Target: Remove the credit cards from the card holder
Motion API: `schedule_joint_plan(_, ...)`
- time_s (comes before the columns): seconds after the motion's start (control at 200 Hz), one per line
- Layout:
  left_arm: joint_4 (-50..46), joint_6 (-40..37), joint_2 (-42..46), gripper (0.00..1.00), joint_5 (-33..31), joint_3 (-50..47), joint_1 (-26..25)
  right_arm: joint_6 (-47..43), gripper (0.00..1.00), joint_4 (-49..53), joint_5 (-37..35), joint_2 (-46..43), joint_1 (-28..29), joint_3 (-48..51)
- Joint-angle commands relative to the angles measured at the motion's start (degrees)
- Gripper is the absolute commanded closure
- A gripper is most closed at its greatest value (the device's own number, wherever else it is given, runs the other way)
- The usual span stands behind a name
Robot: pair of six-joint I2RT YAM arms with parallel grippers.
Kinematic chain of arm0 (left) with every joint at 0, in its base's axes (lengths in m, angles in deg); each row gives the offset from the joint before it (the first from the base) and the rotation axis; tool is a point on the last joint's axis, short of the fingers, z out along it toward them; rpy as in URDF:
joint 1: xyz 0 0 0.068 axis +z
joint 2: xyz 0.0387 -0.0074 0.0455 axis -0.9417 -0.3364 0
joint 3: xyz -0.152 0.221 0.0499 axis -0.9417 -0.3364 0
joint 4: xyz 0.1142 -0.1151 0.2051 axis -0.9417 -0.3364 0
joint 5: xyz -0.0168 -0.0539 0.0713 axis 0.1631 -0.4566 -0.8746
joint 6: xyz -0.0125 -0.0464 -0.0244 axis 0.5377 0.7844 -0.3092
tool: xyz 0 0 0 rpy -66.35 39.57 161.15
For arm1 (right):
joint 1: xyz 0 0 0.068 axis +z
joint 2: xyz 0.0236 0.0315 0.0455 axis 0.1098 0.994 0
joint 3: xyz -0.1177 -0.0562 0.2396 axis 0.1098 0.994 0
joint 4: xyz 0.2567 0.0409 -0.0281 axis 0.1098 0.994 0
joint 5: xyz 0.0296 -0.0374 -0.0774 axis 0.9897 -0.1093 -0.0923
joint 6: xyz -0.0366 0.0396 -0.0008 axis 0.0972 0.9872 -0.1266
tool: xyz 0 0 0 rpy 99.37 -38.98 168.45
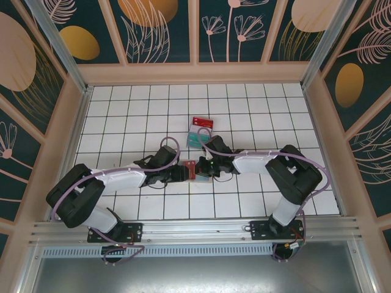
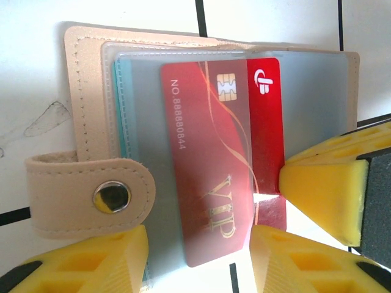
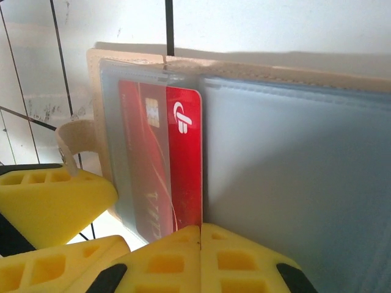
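Where the two grippers meet over the white-tiled table (image 1: 122, 104), one card holder (image 2: 85, 91) lies open. At least four credit cards can be counted. A red VIP card (image 2: 208, 183) sits in the holder. A loose red card (image 1: 202, 122), a whitish one and a teal card (image 1: 197, 140) lie on the table beyond the right gripper (image 3: 200, 235), away from the arm bases, with the teal one nearest to it.

The right gripper is pressed together on the long free edge of the red VIP card, which sticks partway out of a clear sleeve (image 2: 140, 152). The card's chip and logo end is the end farther from that gripper.

The left gripper (image 2: 198, 244) is spread, its two yellow fingers (image 2: 91, 262) straddling the near edge of the holder. The snap strap (image 2: 67, 195) lies just above one finger, and the card's lower end is between the two. Whether the fingers press on the holder I cannot tell. A thin teal edge shows behind the sleeves.

Both arms are folded low with their elbows out toward the table's sides. Their forearms reach inward, so the grippers face each other across the holder, close together.
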Motion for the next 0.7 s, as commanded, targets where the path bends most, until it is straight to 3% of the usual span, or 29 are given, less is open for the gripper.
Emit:
schedule_joint_plan(0.0, -1.73, 0.62, -1.13, 0.5, -0.55, -0.79, 0.09, -0.4, 1.0, 2.27, -0.98, -2.62, -0.78, 1.25)
schedule_joint_plan(0.115, -1.73, 0.62, -1.03, 0.51, -0.44, -0.79, 0.09, -0.27, 1.0, 0.29, 0.64, -2.95, -1.13, 2.05)
schedule_joint_plan(0.2, -1.64, 0.58, -0.97, 0.54, -0.36, -0.8, 0.11, 0.53, 0.87, -2.04, 2.13, -1.87, -0.84, 1.97)
schedule_joint_plan(0.305, -1.64, 0.67, -1.02, 0.56, -0.18, -0.88, 0.09, 0.67, 0.83, -2.7, 1.88, -0.15, -0.48, 1.18)
schedule_joint_plan(0.611, -1.46, 0.88, -0.68, 0.56, 0.08, -1.06, 0.09, 1.09, 0.83, -3.29, 1.48, 2.27, -0.48, 0.41)
schedule_joint_plan(0.696, -1.61, 0.88, -0.62, 0.56, 0.08, -1.14, 0.09, 1.28, 0.92, -3.4, 1.4, 2.09, -0.44, 0.58)
